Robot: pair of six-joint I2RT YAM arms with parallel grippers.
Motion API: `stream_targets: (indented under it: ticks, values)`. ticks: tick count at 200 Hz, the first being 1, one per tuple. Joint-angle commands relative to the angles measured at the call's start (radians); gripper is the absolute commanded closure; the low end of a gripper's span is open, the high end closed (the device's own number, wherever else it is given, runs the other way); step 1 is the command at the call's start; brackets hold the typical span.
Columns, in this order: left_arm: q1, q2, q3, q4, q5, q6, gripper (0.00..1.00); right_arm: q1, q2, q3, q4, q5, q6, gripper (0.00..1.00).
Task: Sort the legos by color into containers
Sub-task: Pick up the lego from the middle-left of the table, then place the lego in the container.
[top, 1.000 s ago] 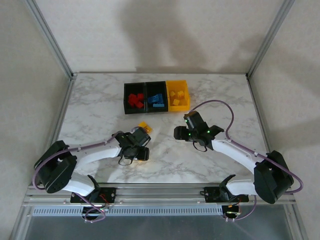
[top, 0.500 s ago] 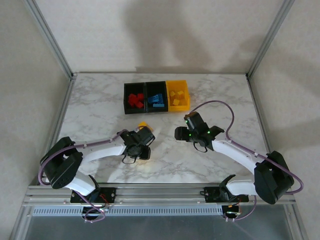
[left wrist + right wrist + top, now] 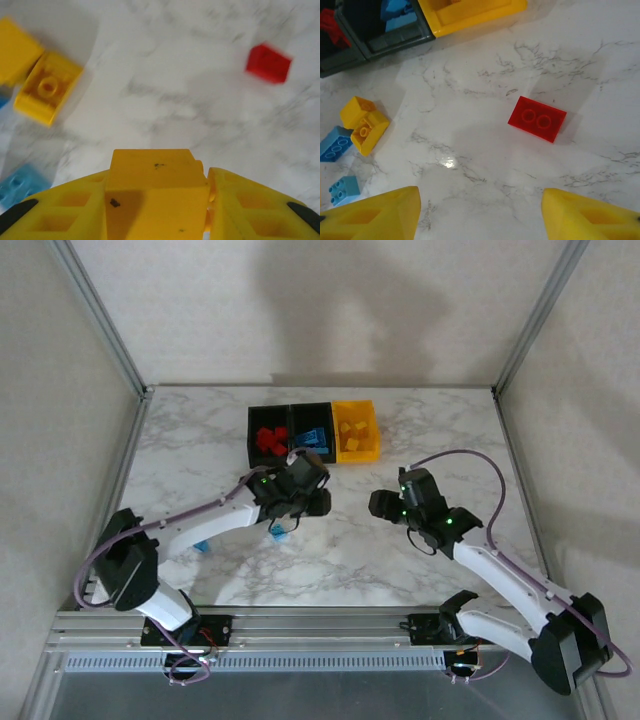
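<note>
Your left gripper [image 3: 157, 172] pinches a yellow brick [image 3: 150, 200] just near of the bins [image 3: 395, 42], where red, blue and yellow pieces already lie sorted. Your right gripper [image 3: 480, 192] hangs spread and empty near a loose red brick [image 3: 537, 118]. Two yellow bricks [image 3: 362, 125] and three blue bricks [image 3: 335, 144] lie unsorted on the table [image 3: 200, 440].

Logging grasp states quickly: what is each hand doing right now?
Left hand: closed on a yellow lego.
Right hand: open, holding nothing.
</note>
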Motion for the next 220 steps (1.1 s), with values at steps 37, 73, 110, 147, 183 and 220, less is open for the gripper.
stream_targets:
  ticks: [37, 73, 110, 147, 183, 220]
  values:
    - [0.045, 0.302, 0.397, -0.025, -0.066, 0.072, 0.69, -0.016, -0.108, -0.089, -0.026, -0.006, 0.100, 0.35]
    - [0.077, 0.504, 0.657, -0.066, -0.083, 0.090, 0.69, -0.016, -0.169, -0.124, -0.046, 0.007, 0.134, 0.35]
    - [0.088, 0.727, 0.968, -0.129, -0.100, 0.107, 0.68, -0.016, -0.206, -0.139, -0.079, 0.017, 0.154, 0.35]
    - [0.101, 0.887, 1.157, -0.157, -0.128, 0.075, 0.68, -0.016, -0.240, -0.135, -0.117, 0.029, 0.170, 0.35]
    - [0.110, 0.929, 1.159, -0.073, -0.133, 0.053, 0.65, -0.016, -0.275, -0.147, -0.139, 0.032, 0.191, 0.35]
    - [0.118, 0.964, 1.187, -0.045, -0.161, 0.053, 0.64, -0.016, -0.293, -0.153, -0.158, 0.038, 0.204, 0.36]
